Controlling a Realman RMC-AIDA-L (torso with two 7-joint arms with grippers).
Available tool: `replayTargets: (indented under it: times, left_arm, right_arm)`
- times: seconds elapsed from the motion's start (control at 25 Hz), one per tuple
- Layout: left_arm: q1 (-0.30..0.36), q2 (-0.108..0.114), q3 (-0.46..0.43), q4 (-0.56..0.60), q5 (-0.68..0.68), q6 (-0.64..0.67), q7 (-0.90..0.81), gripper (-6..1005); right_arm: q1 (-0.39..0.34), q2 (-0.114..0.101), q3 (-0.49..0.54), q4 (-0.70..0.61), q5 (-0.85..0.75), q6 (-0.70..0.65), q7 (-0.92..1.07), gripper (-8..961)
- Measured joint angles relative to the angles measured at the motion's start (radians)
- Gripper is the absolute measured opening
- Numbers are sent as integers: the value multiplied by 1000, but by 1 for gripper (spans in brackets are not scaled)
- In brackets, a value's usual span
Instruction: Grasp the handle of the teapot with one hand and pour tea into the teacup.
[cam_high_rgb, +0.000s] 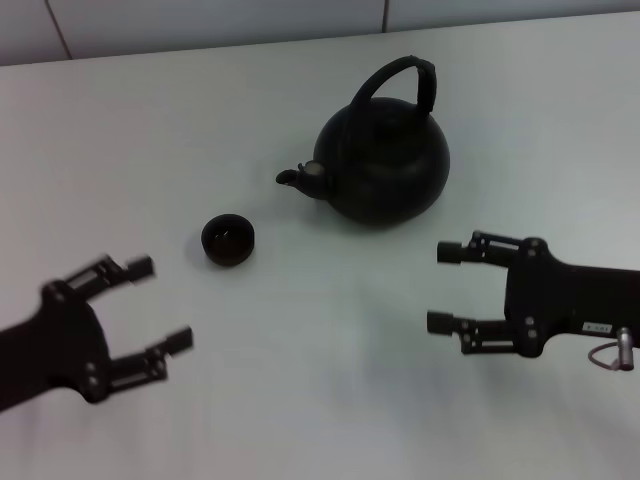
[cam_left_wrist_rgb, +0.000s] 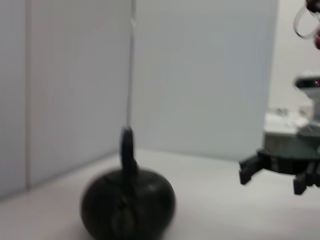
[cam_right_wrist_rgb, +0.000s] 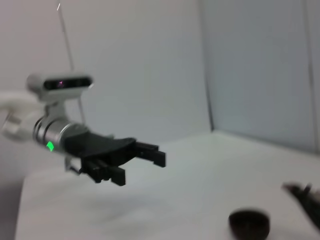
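Teapot (cam_high_rgb: 385, 160) sits far centre on table (cam_high_rgb: 300, 400), handle (cam_high_rgb: 405, 80) upright, spout toward cup (cam_high_rgb: 228, 240) at its left. Right gripper (cam_high_rgb: 447, 288), fingers wide, hovers near of teapot, apart. Left gripper (cam_high_rgb: 160, 305), fingers wide, near-left of cup.

A matt black teapot (cam_high_rgb: 385, 165) with a faintly rough, cast-looking skin and only a dull sheen on its rounded shoulder. Its handle (cam_high_rgb: 405, 82) is the same dark matt finish, and the spout tip (cam_high_rgb: 310, 172) is just as dark. The teacup (cam_high_rgb: 228, 240) is dark brown-black with a soft gloss on the inside. The surface (cam_high_rgb: 300, 380) is plain white, smooth and matt. The left gripper (cam_high_rgb: 162, 305) and right gripper (cam_high_rgb: 442, 288) are matt black, hard-looking parts with small bright screw heads; their fingers (cam_high_rgb: 455, 323) have a dull finish. A shiny metal ring (cam_high_rgb: 606, 355) hangs by the right wrist
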Motion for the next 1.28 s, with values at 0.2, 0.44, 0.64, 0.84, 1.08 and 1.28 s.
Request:
replayTargets:
  times: [0.2, 0.44, 0.64, 0.84, 1.08, 1.28]
  left_arm:
    - [-27, -35, 12, 2, 127, -55, -45, 860]
    - [-37, -52, 15, 5, 150, -93, -46, 860]
    - [-40, -52, 12, 4, 151, -94, -52, 860]
    - [-39, -52, 12, 4, 150, -94, -54, 860]
    - [-35, -52, 12, 6, 150, -94, -54, 860]
    - [-33, -52, 13, 6, 150, -94, -54, 860]
  right_arm:
    - [0, 30, 65, -75, -160, 8, 55, 810]
    - [4, 59, 109, -106, -213, 11, 56, 810]
    - [3, 59, 113, -107, -215, 15, 56, 810]
    - [2, 62, 113, -107, -216, 23, 54, 810]
    - [1, 65, 113, -107, -217, 30, 54, 810]
    - [2, 69, 113, -107, -217, 35, 53, 810]
